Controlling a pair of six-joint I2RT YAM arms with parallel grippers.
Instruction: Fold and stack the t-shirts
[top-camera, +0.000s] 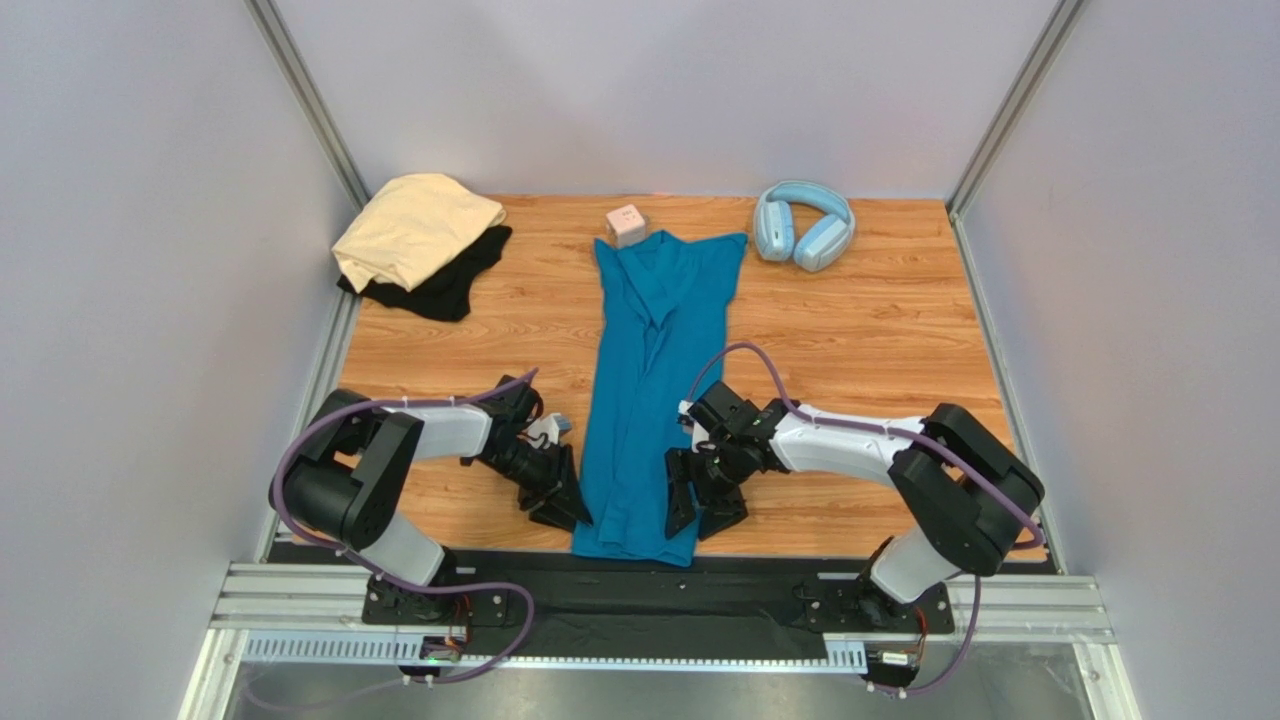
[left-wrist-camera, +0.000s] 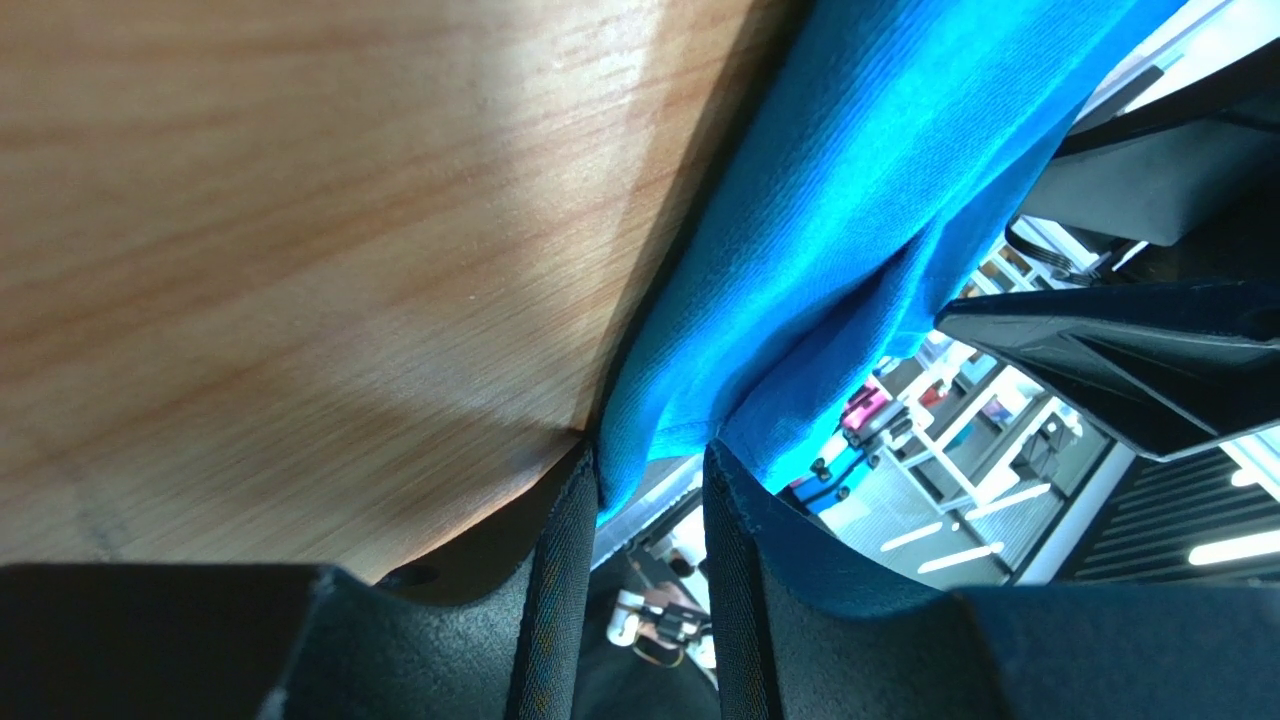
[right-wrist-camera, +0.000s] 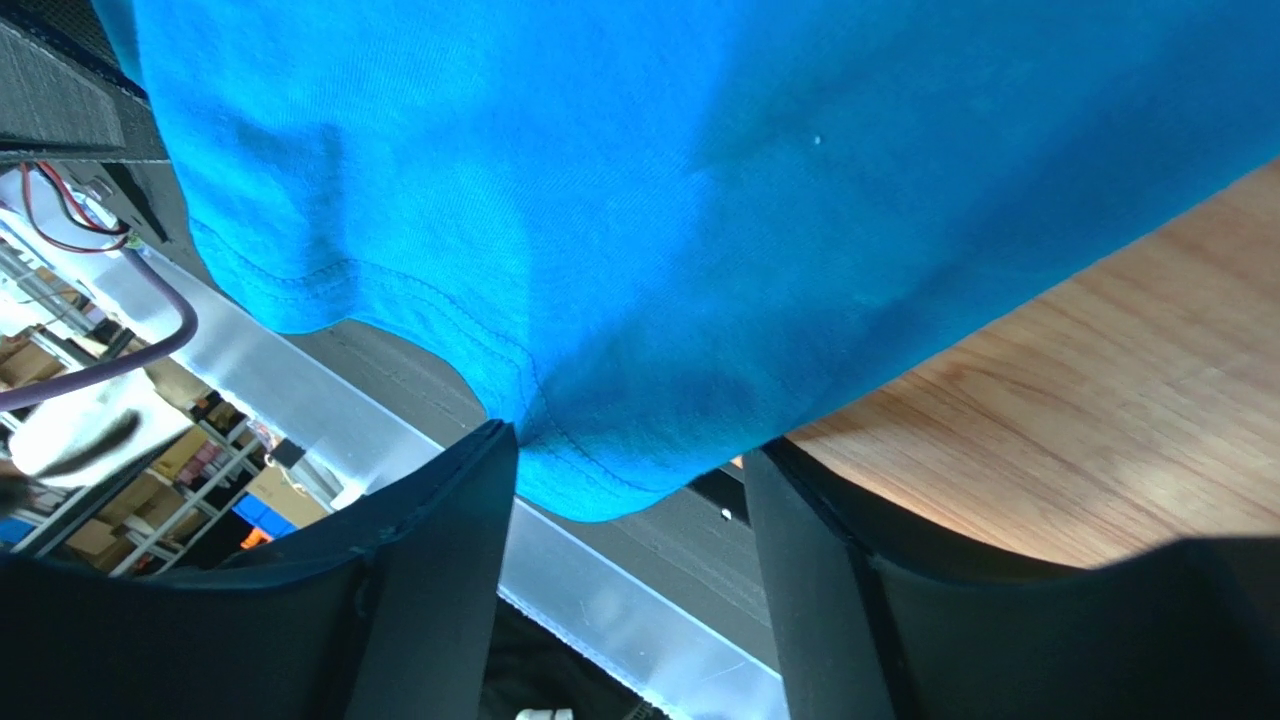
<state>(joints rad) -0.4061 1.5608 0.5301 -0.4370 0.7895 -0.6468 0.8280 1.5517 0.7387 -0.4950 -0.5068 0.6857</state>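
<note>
At the near hem of the teal-blue t-shirt, left gripper and right gripper straddle cloth, fingers apart; the fold apparently needs both pinching first.

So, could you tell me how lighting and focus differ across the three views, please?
Top external view: even light, sharp throughout, only soft shadows around the teal t-shirt. Left wrist view: a brighter patch on the table wood, and only some bright spots past its edge are washed out. Right wrist view: the shirt's hem stitching is crisp, the right end effector nearly black, the background blurred.
</note>
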